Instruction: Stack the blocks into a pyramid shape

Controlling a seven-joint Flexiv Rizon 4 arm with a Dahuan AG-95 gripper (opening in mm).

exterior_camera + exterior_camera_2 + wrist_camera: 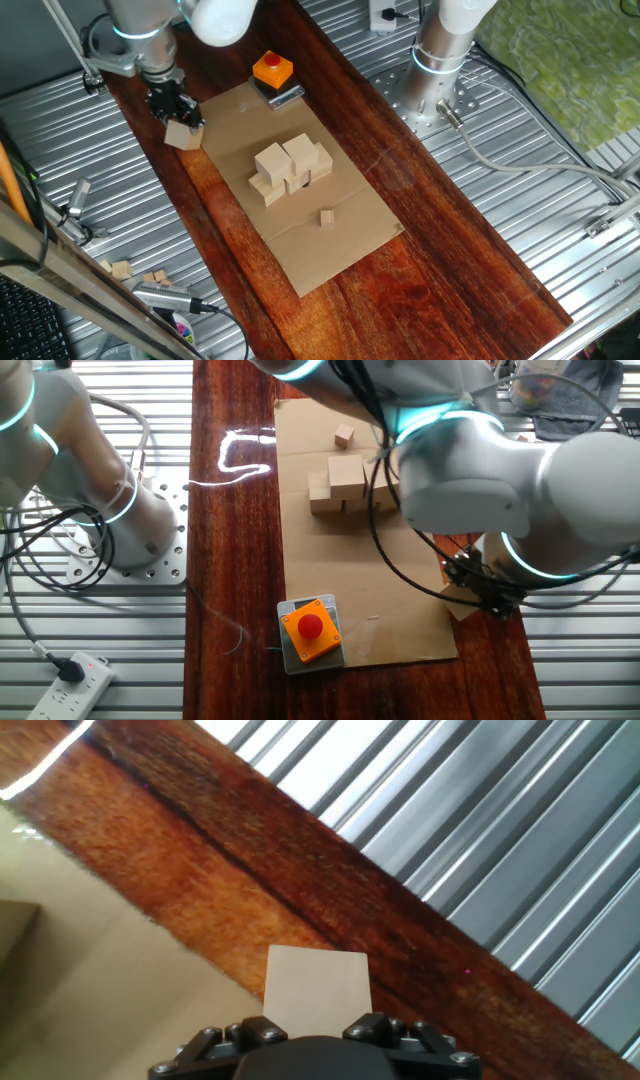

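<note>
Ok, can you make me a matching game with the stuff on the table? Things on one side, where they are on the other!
Things:
1. held block
2. block pile
3. tiny cube
4. orange box

Places:
A. alone on the cardboard, near the pile
B. at the cardboard's far corner, red button on top
C. in the gripper, by the cardboard's edge
D. middle of the cardboard, two layers

Pairs: 1-C, 2-D, 3-A, 4-B

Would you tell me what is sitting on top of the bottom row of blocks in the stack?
Two blocks sit side by side on the lower blocks on the cardboard sheet. How many lower blocks there are cannot be told; the upper ones cover part of them.
</note>
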